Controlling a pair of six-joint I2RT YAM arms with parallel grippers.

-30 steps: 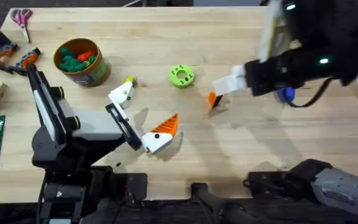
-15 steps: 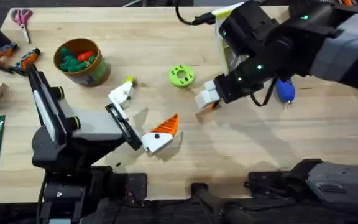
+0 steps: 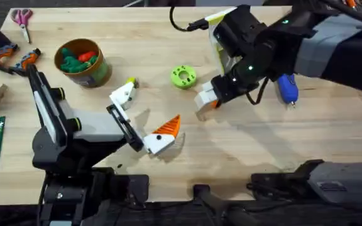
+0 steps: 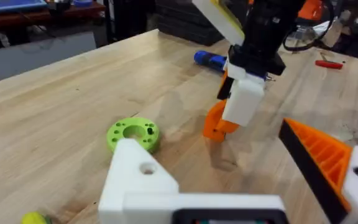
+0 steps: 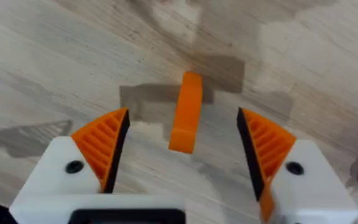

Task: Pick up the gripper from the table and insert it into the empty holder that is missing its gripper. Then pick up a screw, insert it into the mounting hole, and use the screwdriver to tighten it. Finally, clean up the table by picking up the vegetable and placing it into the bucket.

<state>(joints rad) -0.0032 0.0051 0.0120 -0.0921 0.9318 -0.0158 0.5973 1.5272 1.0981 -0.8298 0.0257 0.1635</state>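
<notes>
Two orange pads spread wide: the right gripper (image 5: 182,155) hovers released over the gripper (image 5: 186,112) on the table (image 3: 244,157), its long axis running straight down the gap between them.

Black jointed arms, white hand blocks, ribbed orange pads (image 5: 104,146), green indicator lights
</notes>
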